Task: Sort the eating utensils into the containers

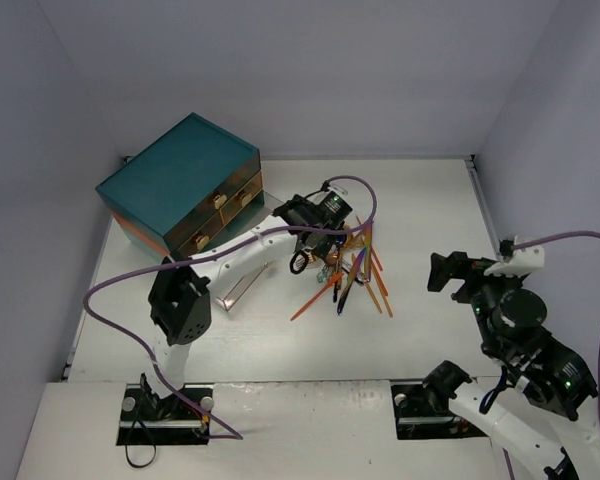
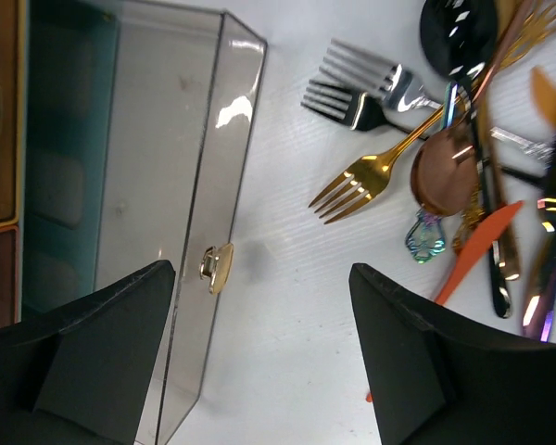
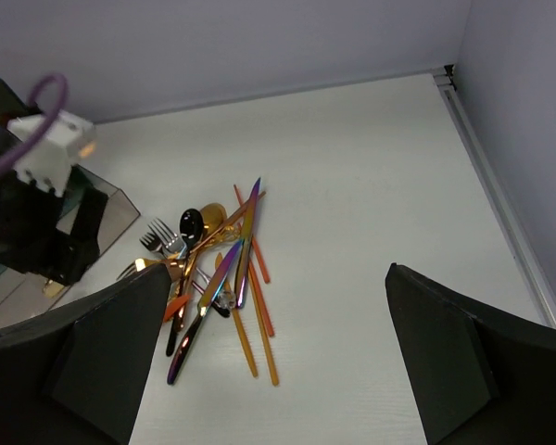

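Utensils (image 1: 345,270) lie heaped mid table (image 1: 430,230). Left gripper (image 2: 259,278) hangs released between drawer (image 2: 167,139) and forks (image 2: 361,97); right gripper (image 3: 278,273) gapes empty too.

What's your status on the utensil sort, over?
Left gripper open, empty, hovering between clear drawer and utensils. Right gripper open, empty, standing off. Utensils heaped, unsorted. Nothing blocking.

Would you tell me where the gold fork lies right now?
In the left wrist view, right of centre, the gold fork lies between the clear drawer and the copper spoon.
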You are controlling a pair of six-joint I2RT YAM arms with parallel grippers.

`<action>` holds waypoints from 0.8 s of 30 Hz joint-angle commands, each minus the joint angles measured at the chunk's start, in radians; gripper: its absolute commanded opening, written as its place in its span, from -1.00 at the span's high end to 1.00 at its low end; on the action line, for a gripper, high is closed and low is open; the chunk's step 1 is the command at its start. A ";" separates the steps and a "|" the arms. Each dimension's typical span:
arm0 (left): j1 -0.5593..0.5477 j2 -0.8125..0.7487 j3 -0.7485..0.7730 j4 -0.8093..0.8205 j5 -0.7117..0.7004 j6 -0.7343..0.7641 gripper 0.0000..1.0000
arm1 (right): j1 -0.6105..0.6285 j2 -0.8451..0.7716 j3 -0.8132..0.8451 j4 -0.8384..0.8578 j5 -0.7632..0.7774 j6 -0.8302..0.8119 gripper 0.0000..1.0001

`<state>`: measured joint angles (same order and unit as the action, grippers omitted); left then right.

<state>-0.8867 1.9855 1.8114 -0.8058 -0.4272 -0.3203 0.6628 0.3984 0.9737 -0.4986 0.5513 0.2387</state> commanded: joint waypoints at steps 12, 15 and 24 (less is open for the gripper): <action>0.141 -0.446 -0.118 -0.029 0.062 -0.051 -0.47 | -0.058 0.657 0.051 0.051 -0.140 0.286 -0.78; 0.177 -0.522 -0.177 -0.046 0.067 -0.022 -0.48 | -0.091 0.790 0.051 0.070 -0.181 0.331 -0.52; 0.305 -0.700 -0.367 -0.047 0.150 -0.003 -0.47 | -0.089 1.032 0.025 0.174 -0.295 0.493 -0.12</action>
<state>-0.6173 1.3534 1.4811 -0.8654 -0.3098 -0.3423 0.5664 1.3812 0.9970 -0.3942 0.2966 0.6155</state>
